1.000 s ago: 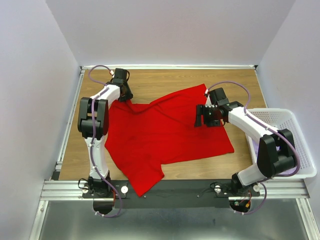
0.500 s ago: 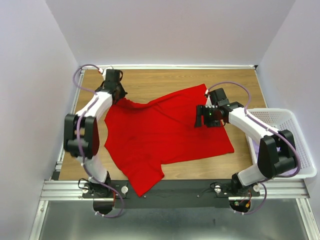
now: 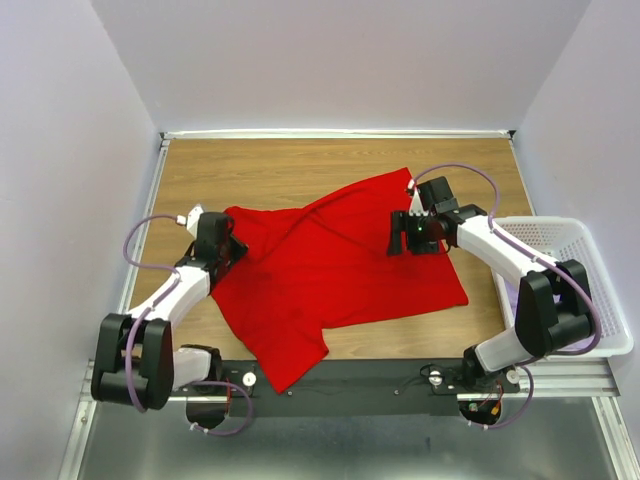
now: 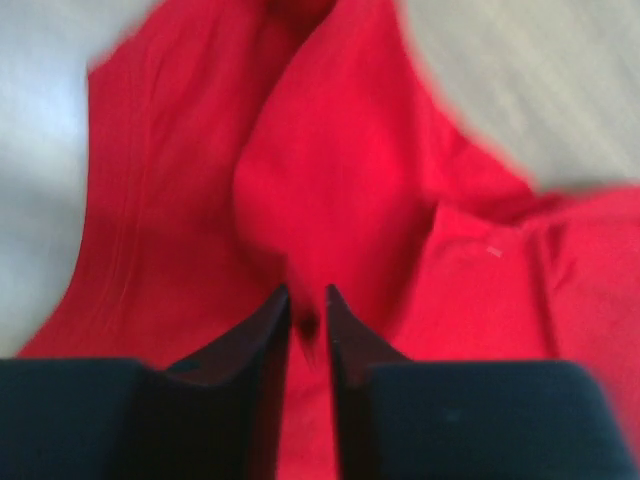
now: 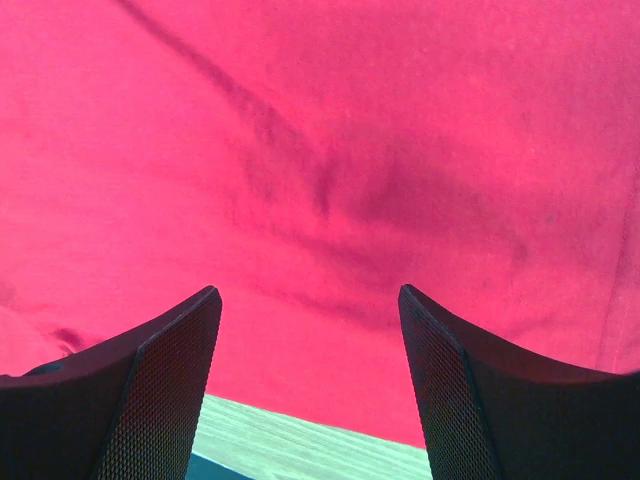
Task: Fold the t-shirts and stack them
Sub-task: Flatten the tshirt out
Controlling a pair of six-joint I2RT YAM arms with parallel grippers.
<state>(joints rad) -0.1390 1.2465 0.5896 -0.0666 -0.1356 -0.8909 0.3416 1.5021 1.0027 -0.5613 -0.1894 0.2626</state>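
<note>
A bright red t-shirt [image 3: 340, 260] lies spread and rumpled across the wooden table [image 3: 300, 165], one sleeve hanging toward the near edge. My left gripper [image 3: 232, 250] is low at the shirt's left edge. In the left wrist view its jaws [image 4: 307, 300] stand nearly together with a dark fold of the red cloth [image 4: 330, 170] pinched between them. Over the shirt's right part hovers my right gripper [image 3: 405, 235]. The right wrist view shows it [image 5: 310, 300] wide open above the red cloth [image 5: 330, 150], nothing between the fingers.
A white plastic lattice basket [image 3: 590, 250] stands at the table's right edge, beside the right arm. Bare wood shows behind the shirt and along the left side. A black rail [image 3: 350, 385] runs along the near edge.
The left arm has swung from the far left corner back toward the near left, its gripper now at the shirt's left edge. The shirt's far-left sleeve has shifted slightly. The right arm has not moved.
</note>
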